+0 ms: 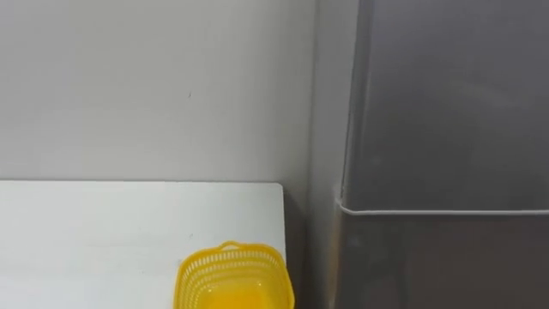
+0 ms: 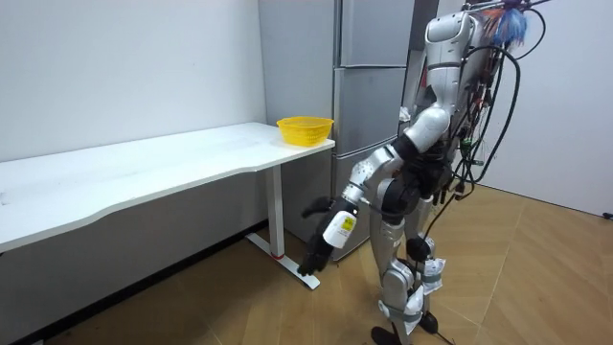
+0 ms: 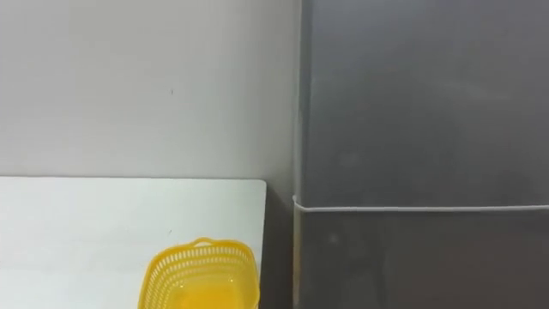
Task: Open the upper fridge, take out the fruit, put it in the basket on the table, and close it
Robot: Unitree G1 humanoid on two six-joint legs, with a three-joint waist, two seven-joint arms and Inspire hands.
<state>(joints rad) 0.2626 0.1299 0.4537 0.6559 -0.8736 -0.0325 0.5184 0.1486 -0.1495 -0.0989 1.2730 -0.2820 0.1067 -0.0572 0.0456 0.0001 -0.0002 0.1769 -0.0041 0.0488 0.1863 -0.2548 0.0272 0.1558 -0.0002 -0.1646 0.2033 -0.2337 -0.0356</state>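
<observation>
The fridge (image 1: pixel 446 112) stands shut beside the table (image 1: pixel 103 232). On the table's corner sits a yellow basket (image 1: pixel 230 264), its visible inside bare. The left hand (image 2: pixel 311 261) and right hand (image 2: pixel 317 207) hang low; their grip cannot be told.

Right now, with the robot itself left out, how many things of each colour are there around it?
Yellow: 1, the basket
White: 1, the table
Grey: 1, the fridge, its doors closed
Total: 3
</observation>
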